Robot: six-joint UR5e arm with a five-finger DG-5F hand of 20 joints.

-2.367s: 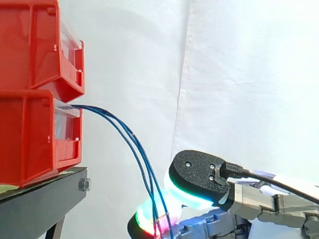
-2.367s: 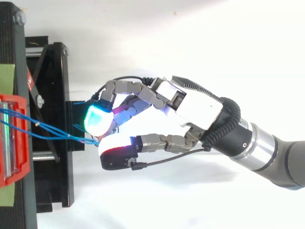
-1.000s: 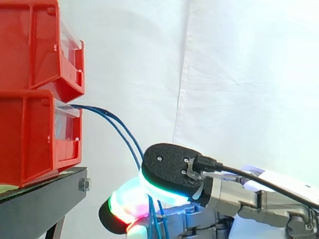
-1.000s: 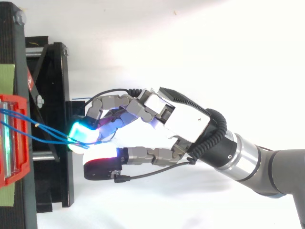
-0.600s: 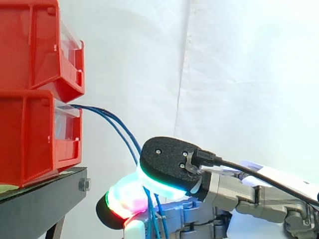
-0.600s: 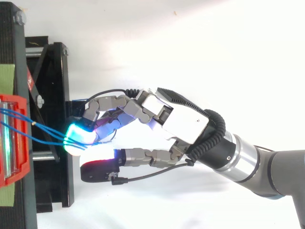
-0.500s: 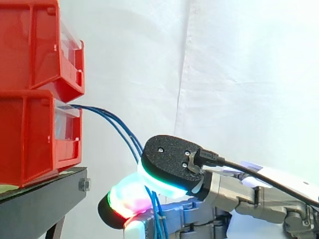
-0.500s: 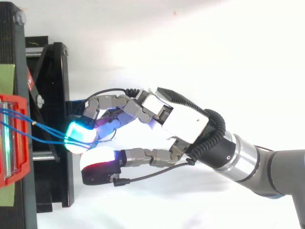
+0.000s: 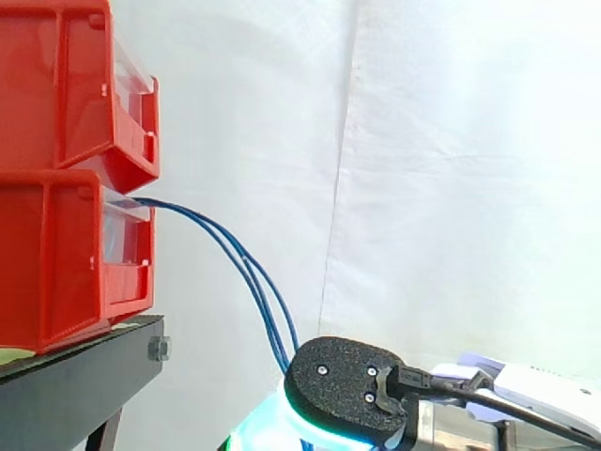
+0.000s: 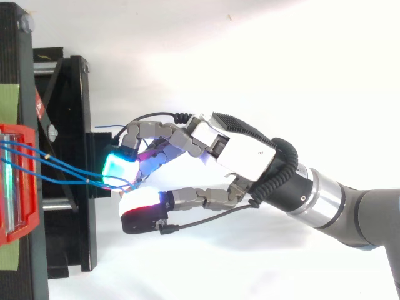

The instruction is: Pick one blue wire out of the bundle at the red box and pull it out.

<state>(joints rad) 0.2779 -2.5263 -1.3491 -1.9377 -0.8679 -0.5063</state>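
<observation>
Quick status on my setup: the blue wires (image 9: 268,315) come out of the front of the lower red bin (image 9: 56,263), which sits under the upper red bin (image 9: 66,85) on the black stand (image 9: 84,376). In the side view they droop in a loose arc, down and away from the bin, and disappear behind my robot hand (image 9: 347,390) at the bottom of the view, with the white curtain (image 9: 451,169) behind everything. From above, the robot hand (image 10: 240,153) reaches in from the right with its fingers curled, stopping just short of the stand's edge. The wires (image 10: 92,181) fan out at the bin side, then bunch together and run straight into the gap between the cyan-glowing fingertip (image 10: 115,166) and the thumb pad (image 10: 139,209), which glows white with a bit of red. So it's still partly open around the wires, but honestly I can't tell whether it's around just one strand or several. The strands between bin and fingers look fairly straight from above, not slack.
</observation>
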